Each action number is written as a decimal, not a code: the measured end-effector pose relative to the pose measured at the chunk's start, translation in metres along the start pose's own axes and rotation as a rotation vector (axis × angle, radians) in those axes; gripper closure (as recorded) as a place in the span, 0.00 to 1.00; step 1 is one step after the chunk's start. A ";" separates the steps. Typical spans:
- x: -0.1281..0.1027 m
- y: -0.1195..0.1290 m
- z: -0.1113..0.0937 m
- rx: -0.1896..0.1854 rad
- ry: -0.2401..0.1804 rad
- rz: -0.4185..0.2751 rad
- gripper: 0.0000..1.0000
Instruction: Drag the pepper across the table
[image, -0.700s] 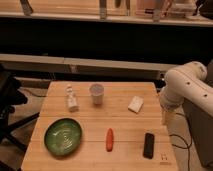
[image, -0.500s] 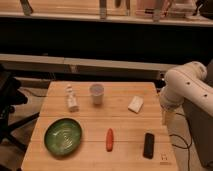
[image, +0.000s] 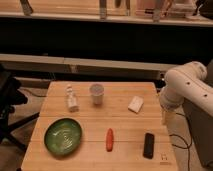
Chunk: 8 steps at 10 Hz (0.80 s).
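The orange-red pepper (image: 109, 139) lies on the light wooden table (image: 125, 125), near the front edge and a little right of the middle, its long axis pointing front to back. My white arm (image: 186, 87) stands off the table's right side. The gripper (image: 164, 116) hangs down from it just beyond the table's right edge, about level with the table's middle, well to the right of the pepper and apart from it. Nothing shows in the gripper.
A black phone (image: 149, 145) lies right of the pepper. A green bowl (image: 63, 136) sits at the front left. A small white bottle (image: 72, 98), a pale cup (image: 96, 93) and a white packet (image: 135, 104) stand across the back. A black chair (image: 9, 100) is at the left.
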 end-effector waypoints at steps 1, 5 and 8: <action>0.000 0.000 0.000 0.000 0.000 0.000 0.20; 0.000 0.000 0.000 0.000 0.000 0.000 0.20; -0.001 0.002 0.001 -0.001 0.003 -0.006 0.20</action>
